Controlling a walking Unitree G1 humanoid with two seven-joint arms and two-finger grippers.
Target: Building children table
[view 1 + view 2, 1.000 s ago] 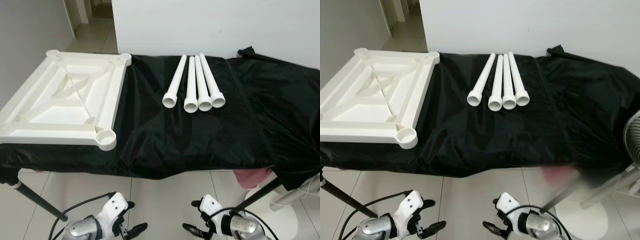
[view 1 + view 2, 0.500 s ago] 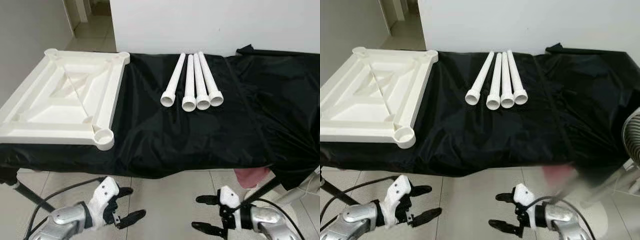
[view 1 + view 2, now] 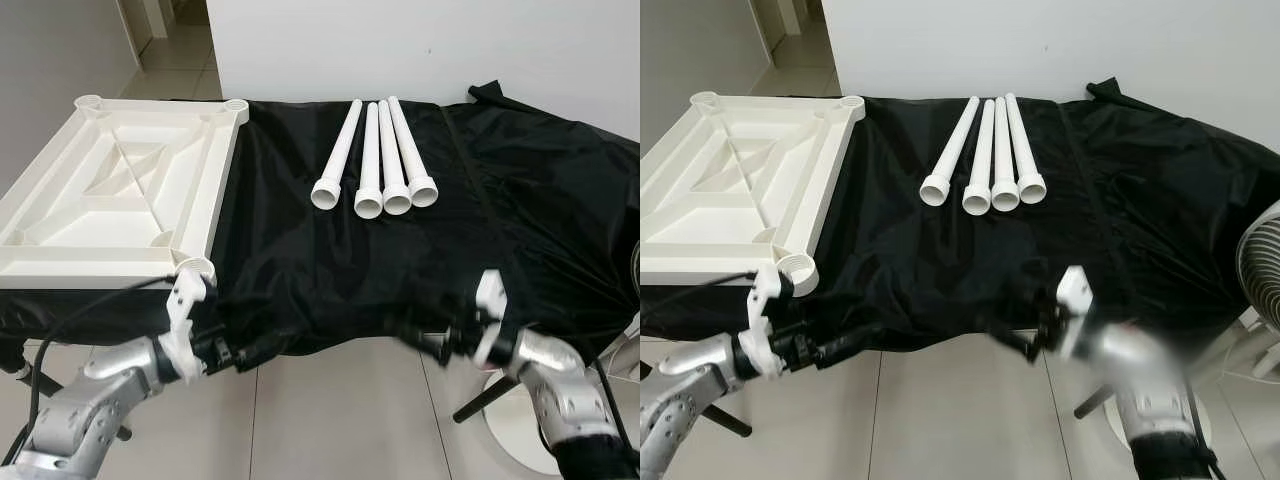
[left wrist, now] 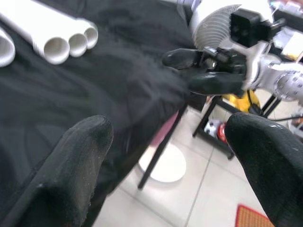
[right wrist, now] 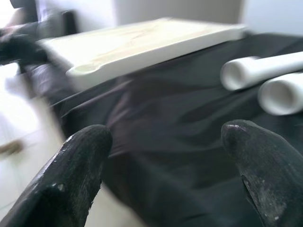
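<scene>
A white children's table top (image 3: 120,200) lies upside down on the left of a black-draped table (image 3: 400,270), with round leg sockets at its corners. Several white tube legs (image 3: 375,165) lie side by side at the middle back, wide ends toward me. My left gripper (image 3: 262,348) hangs open at the front edge, just below the top's near corner socket (image 3: 197,268). My right gripper (image 3: 428,335) is open at the front edge, right of centre. The left wrist view looks past its fingers (image 4: 80,156) at the legs (image 4: 57,45) and the right gripper (image 4: 208,71). The right wrist view faces the top (image 5: 142,42).
A white wall backs the table and a doorway opens at the far left. A white fan (image 3: 1260,270) stands on the tiled floor to the right, beside a black stand leg (image 3: 490,395). The cloth (image 3: 560,200) lies rumpled over the right half.
Both arms rose from low over the floor to the table's front edge, fingers now pointing inward toward each other. The camera shifted slightly.
</scene>
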